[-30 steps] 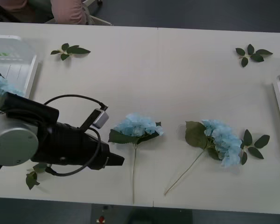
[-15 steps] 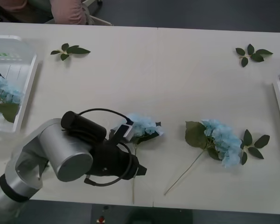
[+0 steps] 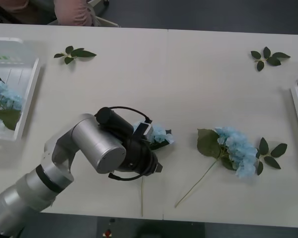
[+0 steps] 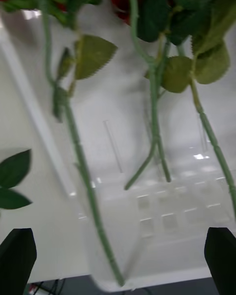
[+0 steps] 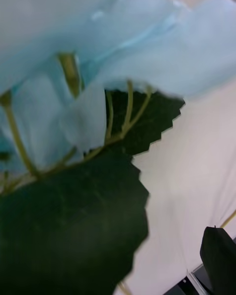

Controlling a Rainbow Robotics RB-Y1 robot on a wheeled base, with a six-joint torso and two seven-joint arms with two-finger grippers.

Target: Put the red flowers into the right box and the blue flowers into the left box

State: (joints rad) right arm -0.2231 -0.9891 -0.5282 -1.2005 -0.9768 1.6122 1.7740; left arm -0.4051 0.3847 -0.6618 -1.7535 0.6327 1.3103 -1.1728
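Left claw [image 3: 156, 168] hangs low over the desk [image 3: 188, 89], right on top of a blue flower [image 3: 159, 134] near the front edge, and whether its fingers are apart or closed cannot be told. Another blue flower [image 3: 236, 148] lies well to the right, and one more [image 3: 2, 94] rests in the left box [image 3: 30, 89]. Right claw [image 4: 118, 258] is wide open and holds nothing, hanging over the right box [image 4: 172, 216] where the red flowers [image 4: 152, 103] lie.
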